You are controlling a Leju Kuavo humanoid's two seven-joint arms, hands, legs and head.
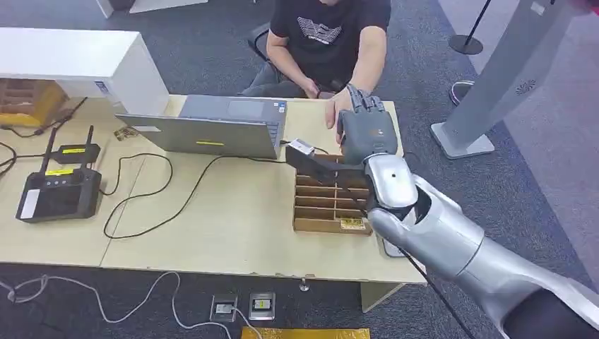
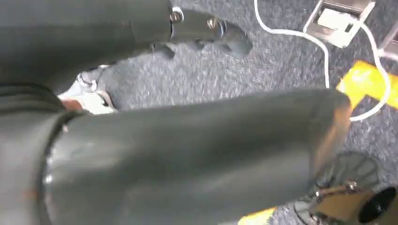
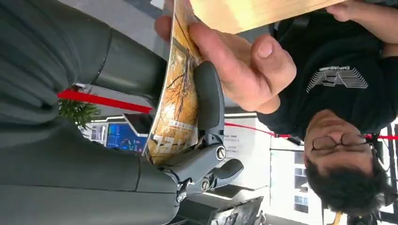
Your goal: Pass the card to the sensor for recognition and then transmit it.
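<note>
The right hand's fingers (image 3: pixel 209 101) pinch a yellow-brown printed card (image 3: pixel 176 101) against the thumb, and a person's hand (image 3: pixel 244 70) already grips the card's far end. In the head view the right hand (image 1: pixel 367 131) reaches over the far edge of the table (image 1: pixel 233 226), just above a wooden slotted tray (image 1: pixel 328 205) and toward the seated person (image 1: pixel 328 35).

Both hands hold the card, so the handover looks underway. If the fingers release late while the person pulls, the card could bend or tear; if they release before the person's grip is firm, it could drop onto the tray or the table.

The left hand (image 2: pixel 187 154) hangs over grey carpet; its fingers are too blurred to tell spread from curled.
</note>
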